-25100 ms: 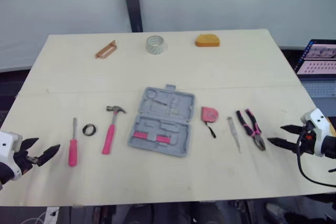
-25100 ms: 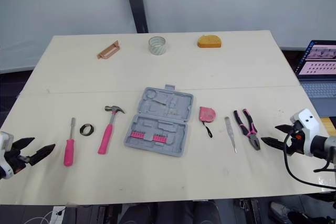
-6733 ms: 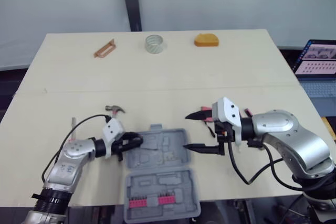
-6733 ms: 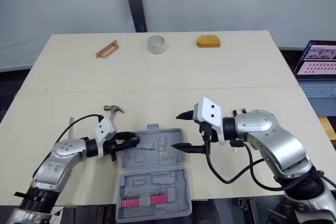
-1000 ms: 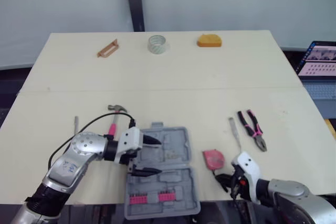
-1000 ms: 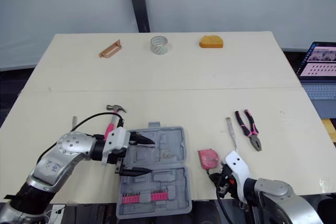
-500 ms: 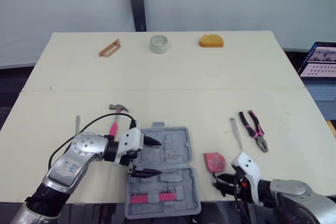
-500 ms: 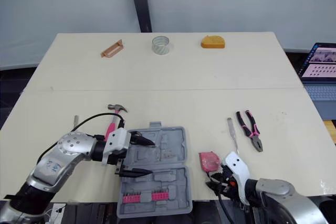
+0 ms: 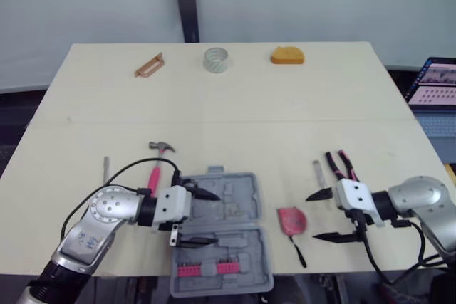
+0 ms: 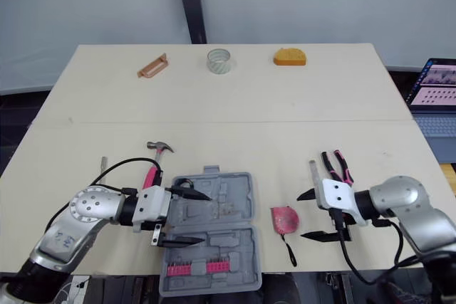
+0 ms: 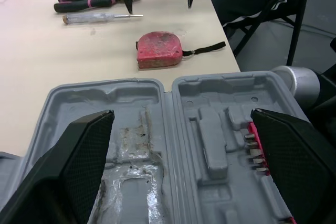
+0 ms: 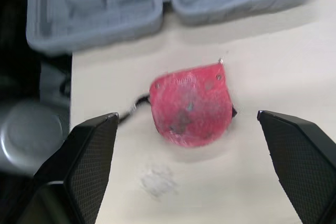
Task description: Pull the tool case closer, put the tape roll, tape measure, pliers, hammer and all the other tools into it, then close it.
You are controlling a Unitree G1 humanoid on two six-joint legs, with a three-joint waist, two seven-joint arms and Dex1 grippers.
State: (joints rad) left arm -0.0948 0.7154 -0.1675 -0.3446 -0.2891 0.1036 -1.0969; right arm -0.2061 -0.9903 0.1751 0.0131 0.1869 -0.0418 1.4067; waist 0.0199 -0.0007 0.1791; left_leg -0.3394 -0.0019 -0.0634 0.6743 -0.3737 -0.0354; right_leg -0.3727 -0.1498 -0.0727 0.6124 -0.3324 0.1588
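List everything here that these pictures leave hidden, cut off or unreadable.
Screwdriver: head views, handle hidden behind the left arm.
Hammer: head views, handle's lower end behind the same arm.
Laptop: cut off by the right edge; screen text too small.
Tape measure: right wrist view, blurred, markings unreadable.

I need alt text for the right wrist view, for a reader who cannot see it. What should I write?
A red tape measure lies on the pale table in front of the open right gripper, touching neither of its black fingers. Beyond it lies the open grey tool case.
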